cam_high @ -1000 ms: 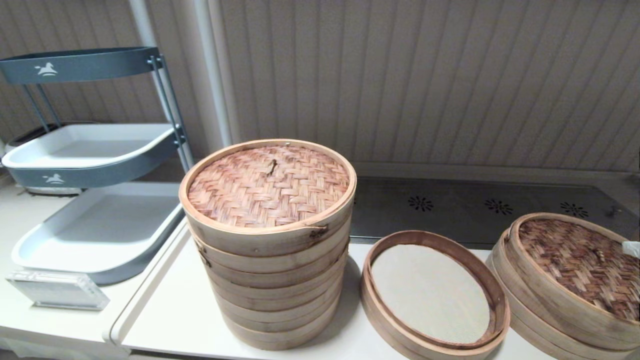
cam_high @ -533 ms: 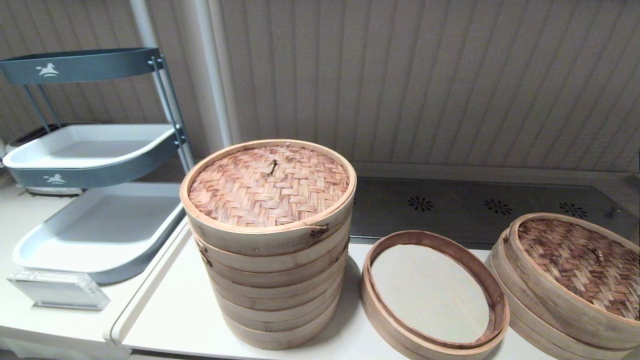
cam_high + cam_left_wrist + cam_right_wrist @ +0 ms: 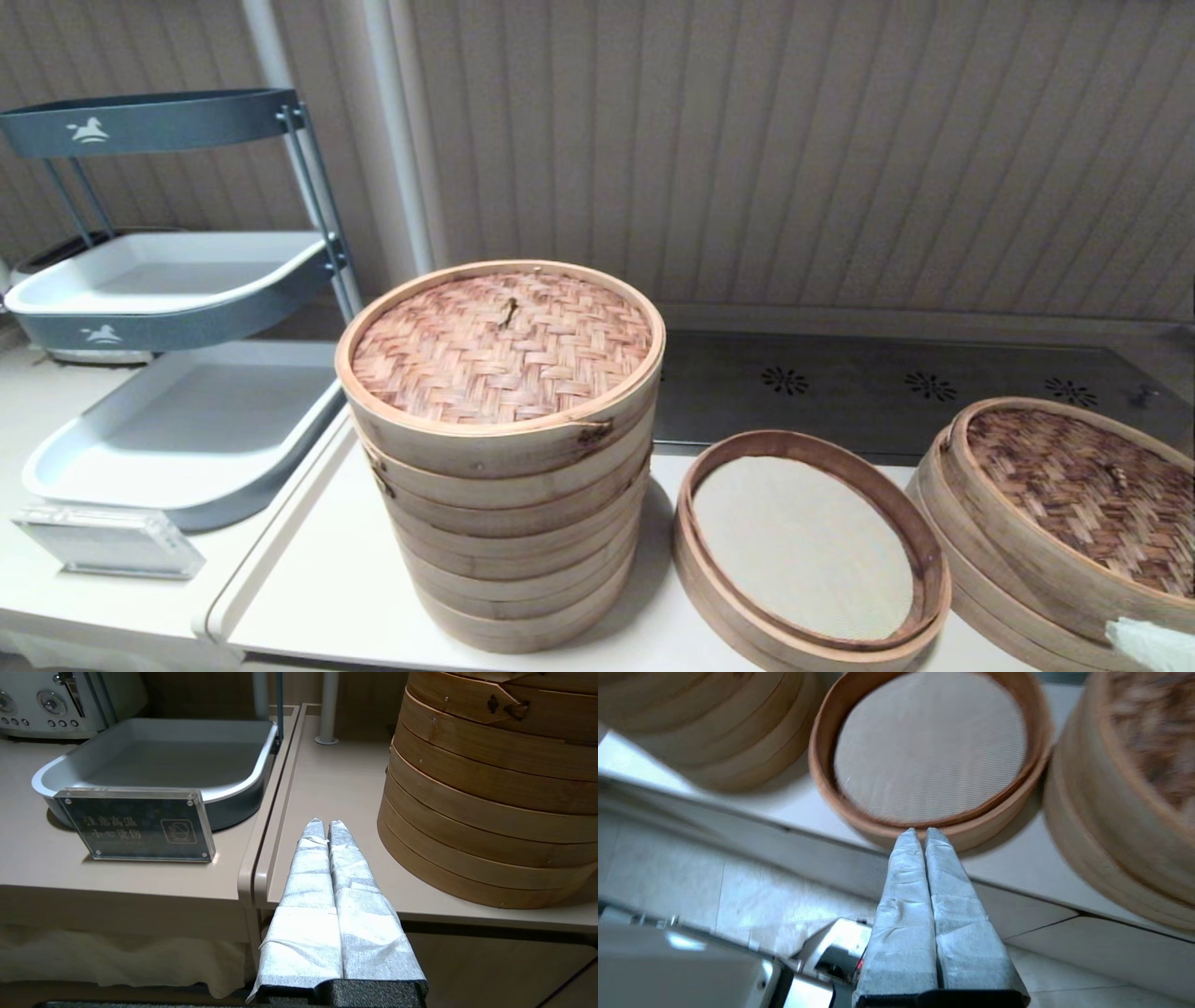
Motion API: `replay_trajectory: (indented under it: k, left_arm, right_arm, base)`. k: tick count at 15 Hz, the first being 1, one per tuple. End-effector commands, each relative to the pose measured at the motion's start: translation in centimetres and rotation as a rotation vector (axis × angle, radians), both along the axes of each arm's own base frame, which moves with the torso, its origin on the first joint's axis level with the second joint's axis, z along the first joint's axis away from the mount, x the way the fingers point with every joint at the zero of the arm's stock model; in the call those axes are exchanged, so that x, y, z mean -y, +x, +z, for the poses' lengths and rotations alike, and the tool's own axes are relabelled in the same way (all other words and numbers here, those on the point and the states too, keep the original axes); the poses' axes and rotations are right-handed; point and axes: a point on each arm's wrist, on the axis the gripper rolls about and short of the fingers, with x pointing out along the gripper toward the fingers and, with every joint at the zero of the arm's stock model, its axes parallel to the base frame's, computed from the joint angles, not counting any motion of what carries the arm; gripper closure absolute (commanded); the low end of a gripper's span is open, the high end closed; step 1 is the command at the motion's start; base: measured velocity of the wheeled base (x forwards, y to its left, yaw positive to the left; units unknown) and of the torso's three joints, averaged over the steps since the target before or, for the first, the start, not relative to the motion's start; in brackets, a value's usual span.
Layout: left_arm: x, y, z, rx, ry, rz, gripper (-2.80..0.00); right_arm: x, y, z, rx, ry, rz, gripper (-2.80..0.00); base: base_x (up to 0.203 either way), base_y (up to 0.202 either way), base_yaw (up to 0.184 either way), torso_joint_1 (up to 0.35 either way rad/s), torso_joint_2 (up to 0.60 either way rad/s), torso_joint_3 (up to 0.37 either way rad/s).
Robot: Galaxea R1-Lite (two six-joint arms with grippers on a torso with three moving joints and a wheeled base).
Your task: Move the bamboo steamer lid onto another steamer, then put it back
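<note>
Dark woven lid sits on its own steamer at the counter's right end. Empty shallow steamer just beside it, uncovered. Right gripper clenched, empty, off the counter's front edge; left gripper clenched, idle. Both moves are done.

Bamboo steamer lid: dark brown woven strips, rough, within a smooth pale wood hoop. Another steamer: matt pale wood hoops, fine beige mesh floor. Left claw and right claw: fingers wrapped in white fibrous cloth-like material; worktop: smooth, matt, off-white.
</note>
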Motion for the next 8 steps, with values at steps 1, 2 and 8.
replay_trajectory:
  k: [1,2,8]
  left_arm:
    - [0.0,0.2,-0.7,-0.022,0.000,0.000,0.00]
    - [0.0,0.2,-0.7,-0.022,0.000,0.000,0.00]
    - [0.0,0.2,-0.7,-0.022,0.000,-0.001,0.00]
  right_arm:
    - [-0.6,-0.6,-1.2,-0.006,-0.002,0.098,0.00]
    - [-0.6,-0.7,-1.8,-0.004,-0.004,0.116,0.00]
    - [-0.9,-2.5,-6.8,0.062,-0.056,0.069,0.00]
  base:
    - [0.000,0.000,0.000,0.000,0.00,0.000]
    - [0.000,0.000,0.000,0.000,0.00,0.000]
    - [0.000,0.000,0.000,0.000,0.00,0.000]
